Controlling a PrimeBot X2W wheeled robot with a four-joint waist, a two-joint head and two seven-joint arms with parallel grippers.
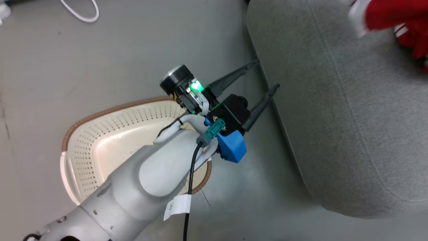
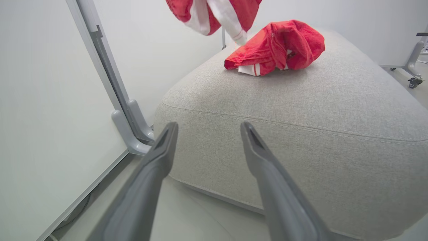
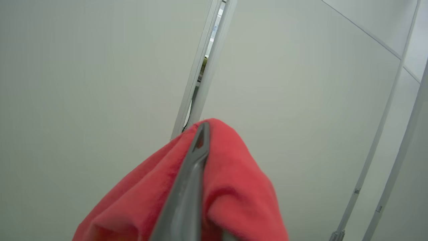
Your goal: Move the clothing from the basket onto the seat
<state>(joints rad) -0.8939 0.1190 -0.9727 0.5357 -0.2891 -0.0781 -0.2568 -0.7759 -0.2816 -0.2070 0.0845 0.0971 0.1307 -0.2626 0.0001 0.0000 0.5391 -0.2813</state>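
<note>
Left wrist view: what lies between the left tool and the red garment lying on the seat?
In the left wrist view, bare grey seat crossed by a stitched seam.

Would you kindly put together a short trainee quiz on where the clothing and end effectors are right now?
1. True or false: the left end effector grips cloth.
2. The crumpled bright red fabric garment lies: A in the cream perforated plastic basket; B on the large grey woven-fabric seat; C on the floor.
3. What colour is the soft fabric in the right end effector?
Key: 1 false, open; 2 B; 3 red.
</note>
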